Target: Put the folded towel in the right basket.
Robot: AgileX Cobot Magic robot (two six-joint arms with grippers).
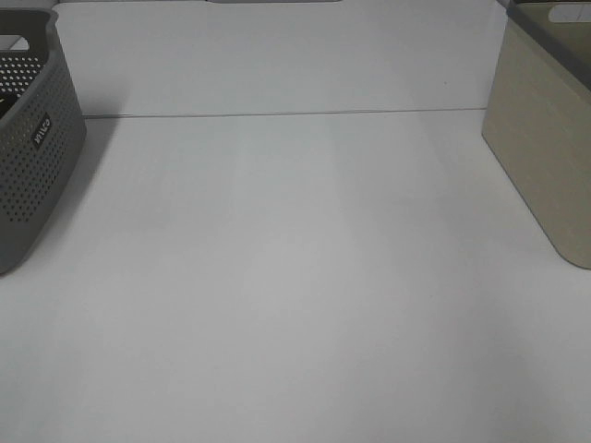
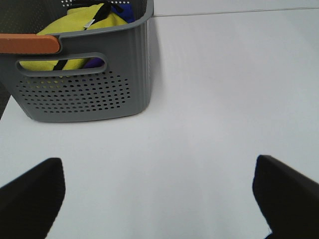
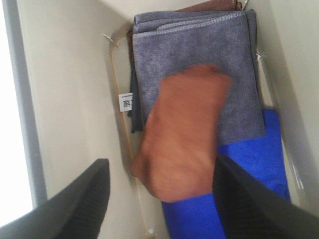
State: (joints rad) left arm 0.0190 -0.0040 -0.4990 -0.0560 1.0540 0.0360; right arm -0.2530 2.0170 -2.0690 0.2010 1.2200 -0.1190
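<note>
The right gripper (image 3: 160, 162) is held above the inside of the right basket (image 1: 545, 157) and is pointed down into it. Its dark fingers (image 3: 75, 204) are spread wide, and nothing is clamped between them. The folded towel (image 3: 182, 134), rust-brown and blurred, is seen between the fingers, inside the basket walls. Under it a grey towel (image 3: 199, 45) and a blue towel (image 3: 254, 164) are stacked. Whether the brown towel is resting on them cannot be told.

The left gripper (image 2: 157, 162) is held low over the white table (image 1: 295, 277), with its jaws wide apart and empty. The grey perforated basket (image 2: 84, 94) is faced just ahead, and a yellow cloth (image 2: 75, 25) is seen in it.

The baskets are set at opposite table edges, well apart, with a broad stretch of table between them.
</note>
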